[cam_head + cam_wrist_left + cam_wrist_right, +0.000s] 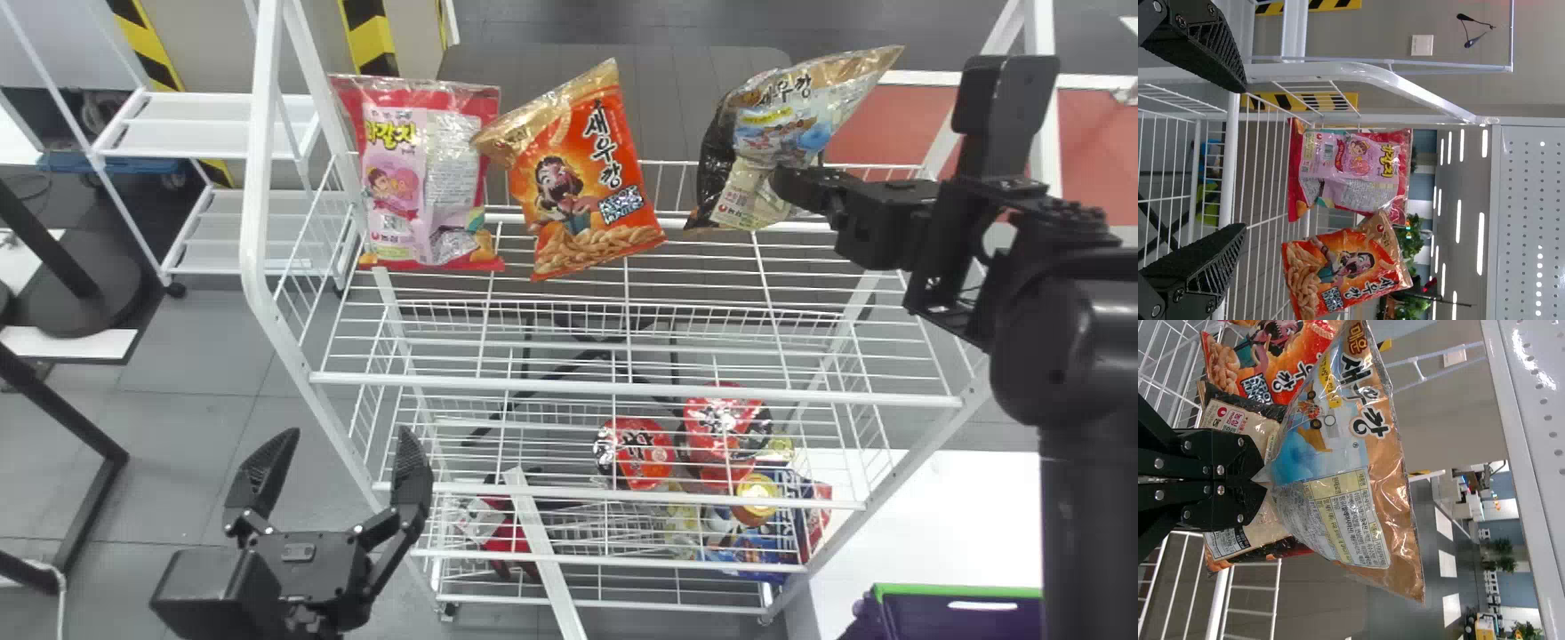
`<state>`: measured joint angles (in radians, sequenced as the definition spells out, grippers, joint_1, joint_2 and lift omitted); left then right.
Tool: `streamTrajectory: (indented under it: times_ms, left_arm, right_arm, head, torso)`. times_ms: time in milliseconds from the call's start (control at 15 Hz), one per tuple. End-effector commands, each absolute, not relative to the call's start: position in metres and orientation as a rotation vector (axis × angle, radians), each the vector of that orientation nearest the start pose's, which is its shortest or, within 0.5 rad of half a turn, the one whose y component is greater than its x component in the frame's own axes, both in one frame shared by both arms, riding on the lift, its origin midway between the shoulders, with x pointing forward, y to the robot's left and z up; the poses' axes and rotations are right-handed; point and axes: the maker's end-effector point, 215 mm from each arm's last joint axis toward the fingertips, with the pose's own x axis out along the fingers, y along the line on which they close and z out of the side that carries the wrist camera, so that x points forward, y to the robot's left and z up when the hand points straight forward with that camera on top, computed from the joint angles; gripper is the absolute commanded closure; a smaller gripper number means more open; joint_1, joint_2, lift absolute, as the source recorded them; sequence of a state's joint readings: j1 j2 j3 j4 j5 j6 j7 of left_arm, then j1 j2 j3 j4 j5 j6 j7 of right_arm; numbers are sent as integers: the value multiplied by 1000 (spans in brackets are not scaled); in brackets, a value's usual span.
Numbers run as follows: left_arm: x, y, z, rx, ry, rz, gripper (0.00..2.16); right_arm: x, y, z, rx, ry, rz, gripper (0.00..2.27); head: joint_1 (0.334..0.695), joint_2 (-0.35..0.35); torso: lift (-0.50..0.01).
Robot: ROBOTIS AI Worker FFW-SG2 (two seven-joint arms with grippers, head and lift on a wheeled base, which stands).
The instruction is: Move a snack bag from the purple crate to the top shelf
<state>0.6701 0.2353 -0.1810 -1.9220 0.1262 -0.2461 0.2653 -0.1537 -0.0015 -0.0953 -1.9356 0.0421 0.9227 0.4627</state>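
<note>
Snack bag, pinched in the right gripper at upper right, has reached the top shelf, seemingly leaving only release; left gripper, lower left, is spread.

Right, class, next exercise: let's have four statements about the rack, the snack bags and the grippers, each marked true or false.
1. The right gripper is shut on the blue-and-gold snack bag. True.
2. The pink snack bag stands between the other two bags. False: the orange snack bag does; the pink one is at the left.
3. The left gripper is open and empty. True.
4. The purple crate is on the top shelf. False: it is at the head view's bottom right.
</note>
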Motion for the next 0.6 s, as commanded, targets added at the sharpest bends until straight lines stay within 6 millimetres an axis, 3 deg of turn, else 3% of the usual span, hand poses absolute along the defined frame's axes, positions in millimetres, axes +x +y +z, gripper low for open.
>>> streamTrajectory:
  times_ms: [0, 267, 533]
  left_arm:
    - [365, 218, -414, -25, 114, 19, 90]
    - [367, 224, -413, -28, 111, 23, 90]
    - [367, 225, -413, -35, 102, 23, 90]
  right_arm:
    - [607, -181, -323, 79, 404, 337, 1754]
    - [615, -173, -339, 30, 427, 294, 1754]
    - [610, -170, -357, -6, 479, 255, 1754]
  head:
    - [695, 27]
    - [695, 44]
    - [695, 55]
  torso:
    - [2]
    - [2]
    - [2]
